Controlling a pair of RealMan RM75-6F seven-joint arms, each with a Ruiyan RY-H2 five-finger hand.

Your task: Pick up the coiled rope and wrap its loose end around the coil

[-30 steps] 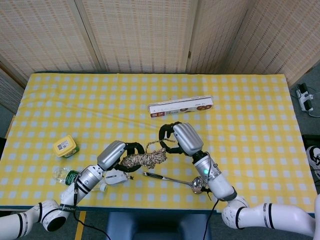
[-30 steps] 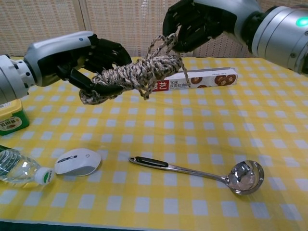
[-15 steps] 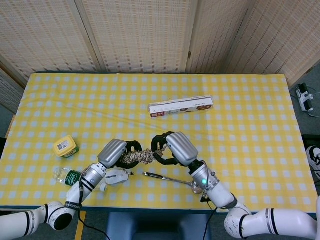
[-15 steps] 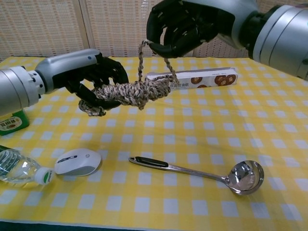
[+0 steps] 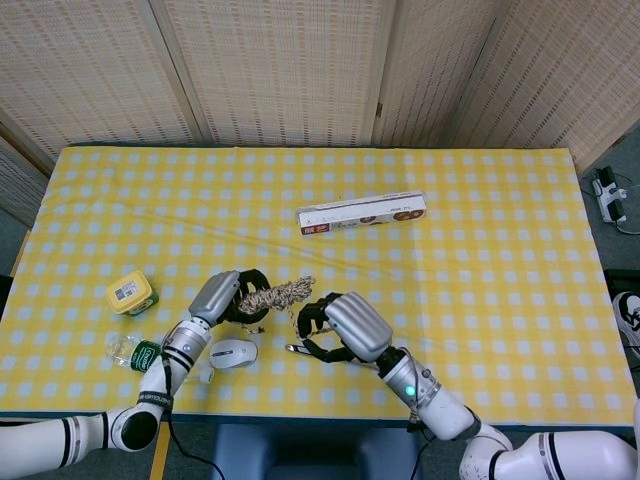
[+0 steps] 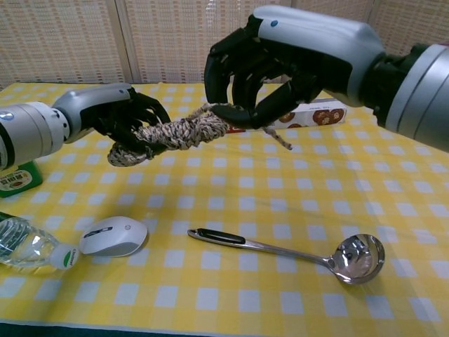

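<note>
both grip: left robot hand (image 6: 123,119) clamps coiled rope (image 6: 168,133); right robot hand (image 6: 263,77) pinches loose end (image 6: 277,135); box (image 5: 361,212) lettering unreadable

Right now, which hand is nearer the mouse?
Left. The left hand holds the coiled rope in the air almost directly above the mouse; the right hand grips the rope's loose end further to the right.

Landmark: the ladle (image 6: 295,250), lying on the table (image 5: 500,250) near its front edge. The mouse (image 6: 113,236) lies left of the ladle, with the bottle (image 6: 31,248) further left. The tub (image 5: 131,293) sits behind the bottle. The box (image 5: 361,212) lies behind the ladle, toward the table's middle.
</note>
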